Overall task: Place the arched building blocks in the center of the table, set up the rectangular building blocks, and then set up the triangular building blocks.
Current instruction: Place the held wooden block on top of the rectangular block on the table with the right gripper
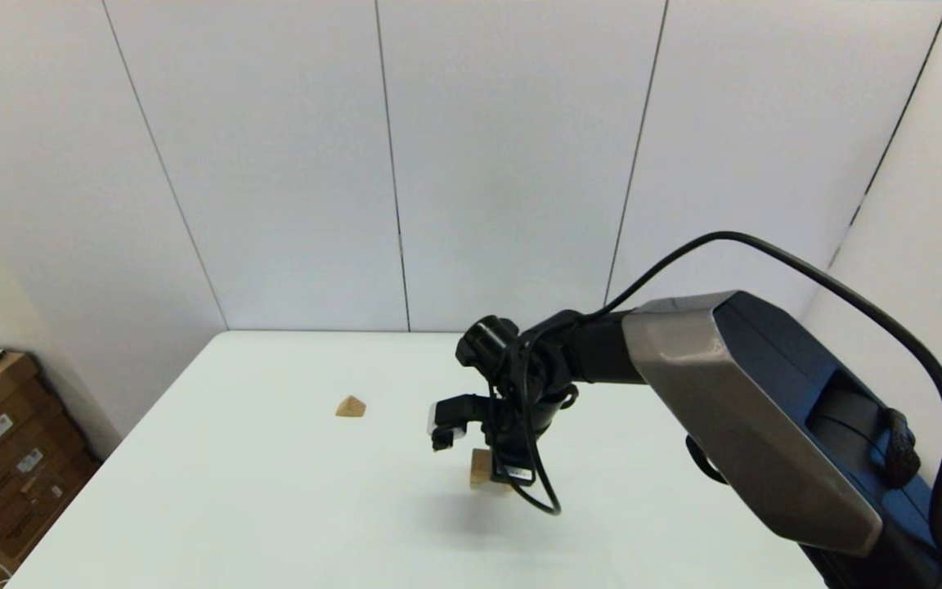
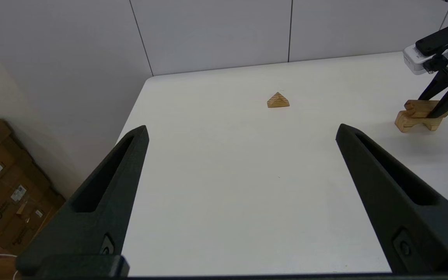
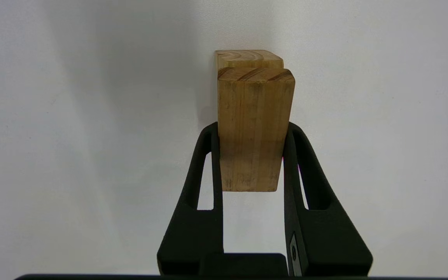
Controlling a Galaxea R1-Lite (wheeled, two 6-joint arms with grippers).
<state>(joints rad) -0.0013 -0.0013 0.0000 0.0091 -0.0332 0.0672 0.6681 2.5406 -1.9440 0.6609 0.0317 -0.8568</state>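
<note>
From the head view, the right tool (image 1: pixel 502 478) reached down over the middle of the white table (image 1: pixel 275 491), and part of one tan block (image 1: pixel 481 469) showed beneath it. One triangular block (image 1: pixel 350 406) sat alone to the left and a little farther back, well apart from the tool.

From the left wrist view, the left tool (image 2: pixel 241 134) hung above the near left part of the table with its fingers spread wide, holding nothing. Beyond lay the one triangular block (image 2: pixel 278 100); far right, the rectangular block (image 2: pixel 422 104) lay on top of the arched block (image 2: pixel 408 121).

From the right wrist view, the right tool (image 3: pixel 253 130) was closed on the rectangular block (image 3: pixel 253 132), one finger on each long side; an end of the arched block (image 3: pixel 247 58) showed just beyond it.
</note>
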